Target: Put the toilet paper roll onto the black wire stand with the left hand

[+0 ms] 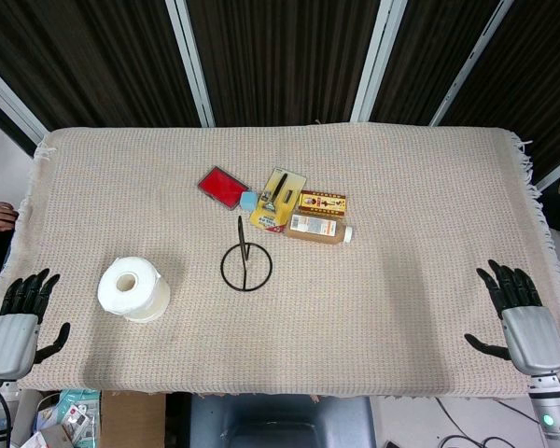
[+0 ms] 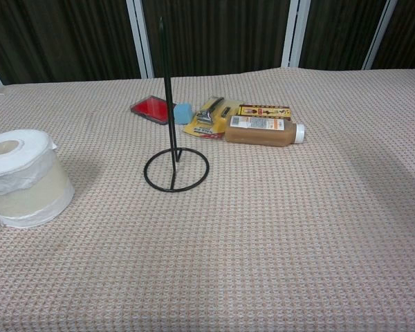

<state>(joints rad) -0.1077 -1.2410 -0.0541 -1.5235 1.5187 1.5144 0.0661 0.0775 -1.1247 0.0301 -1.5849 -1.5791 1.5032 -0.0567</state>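
A: Where's the left hand (image 1: 19, 317)?

B: At the table's near left corner, fingers spread, holding nothing. The roll (image 1: 133, 288) stands on end just to its right, core hole up, well apart from the stand (image 1: 245, 261).

A: How will it handle?

B: Light and soft, I'd judge. The outer wrap looks loose, so a hard squeeze would dent it. Grip around the sides and leave the hole free for the upright rod.

A: The stand?

B: A thin wire ring and post, probably easy to tip.

A: Any containers?

B: A brown bottle (image 1: 318, 228) lies on its side, cap on, apparently filled with brown contents, among small packets.

A: Right hand (image 1: 521, 313)?

B: At the near right edge, fingers apart, empty.
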